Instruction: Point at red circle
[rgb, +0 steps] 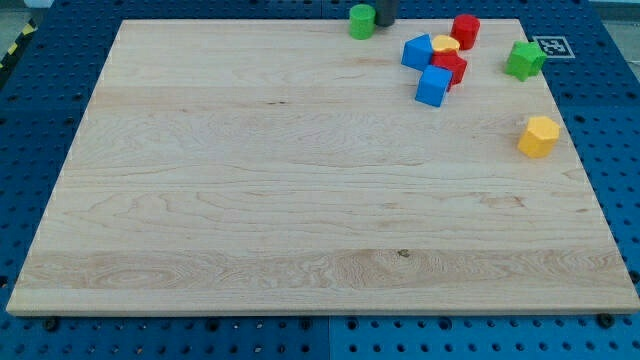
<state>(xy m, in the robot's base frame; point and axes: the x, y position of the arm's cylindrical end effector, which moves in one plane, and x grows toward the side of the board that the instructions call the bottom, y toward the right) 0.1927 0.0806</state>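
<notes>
Where the pale wooden board (300, 190) lies, grain running across the view, it covers most of a blue perforated bench (30, 120) studded with holes. All the blocks sit near the view's top right, smooth and matte. A yellow hexagonal block (539, 136) stands alone toward the right edge, well apart from the rest. A green star-like block (523, 60) sits above it, beside a black-and-white marker tag (551, 47) at the board's corner. A blue triangular block, a blue cube, a red block (451, 68) and a small yellow block (446, 43) huddle touching one another. The red circle (465, 30), a short cylinder, stands just right of that cluster's top. A green cylinder (361, 21) sits at the top edge, and my tip (385, 22) rests just beside it on its right, left of the cluster; there is no hand on this rod.
</notes>
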